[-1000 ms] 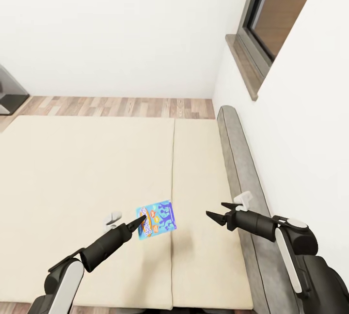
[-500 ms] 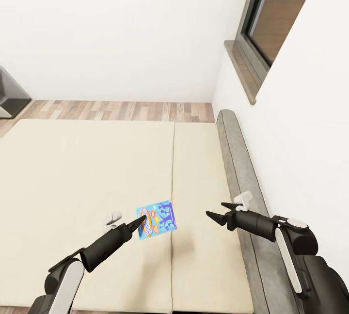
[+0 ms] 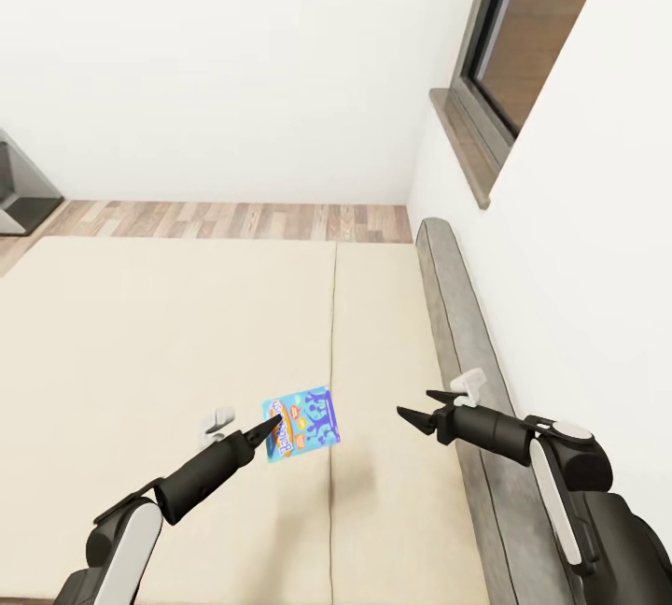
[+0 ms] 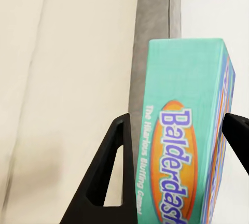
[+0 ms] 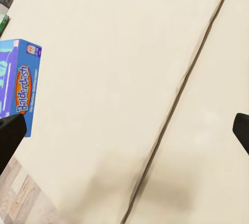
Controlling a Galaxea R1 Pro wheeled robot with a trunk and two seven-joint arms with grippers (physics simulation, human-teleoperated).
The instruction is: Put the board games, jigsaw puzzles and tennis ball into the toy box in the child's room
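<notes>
A small blue "Balderdash" board game (image 3: pixel 303 423) hangs upright a little above the beige bed (image 3: pixel 168 325). My left gripper (image 3: pixel 274 420) is shut on its edge. In the left wrist view the board game (image 4: pixel 187 146) sits between the two black fingers (image 4: pixel 106 175), with the left gripper (image 4: pixel 175 123) closed against its sides. My right gripper (image 3: pixel 415 404) is open and empty over the mattress, near the grey headboard (image 3: pixel 457 306). The right wrist view looks across the mattress to the held board game (image 5: pixel 18 86), with the right gripper (image 5: pixel 124 130) spread wide.
A mattress seam (image 3: pixel 334 334) runs down the bed between the arms. White walls meet at a corner behind, with a dark-framed window (image 3: pixel 523 35) and its sill on the right wall. A strip of wood-plank floor (image 3: pixel 233 220) lies beyond the bed. Dark grey furniture (image 3: pixel 14 185) stands at far left.
The whole head view has shifted, so the bed and floor strip sit lower in the picture. Both arms keep the same pose and the left gripper still holds the box.
</notes>
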